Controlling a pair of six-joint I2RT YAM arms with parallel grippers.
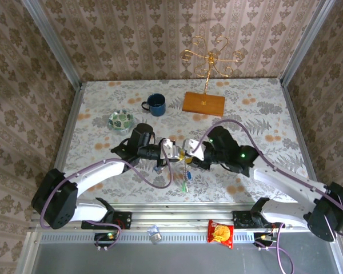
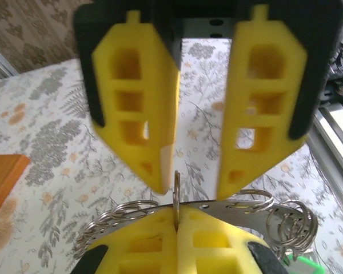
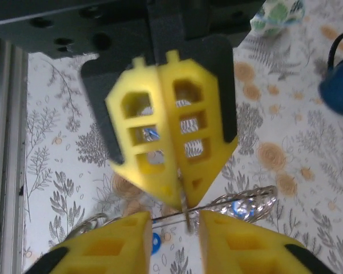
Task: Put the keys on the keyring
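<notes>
Top view: left end effector point(image 1: 174, 151) and right end effector point(image 1: 190, 151) are met above the worktop point(image 1: 263, 114), keys point(image 1: 185, 174) seen just beneath.
Left wrist: keyring point(image 2: 240, 208) is clamped tight by the left, likely steadied for threading.
Right wrist: own jaws are held narrowly apart.

Bright, even light throughout; both wrist views blur up close.

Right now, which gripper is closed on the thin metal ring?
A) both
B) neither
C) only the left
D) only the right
C: in the left wrist view the left gripper has its fingers pressed together on the thin metal ring, while the right gripper opposite has its fingers apart.
</notes>
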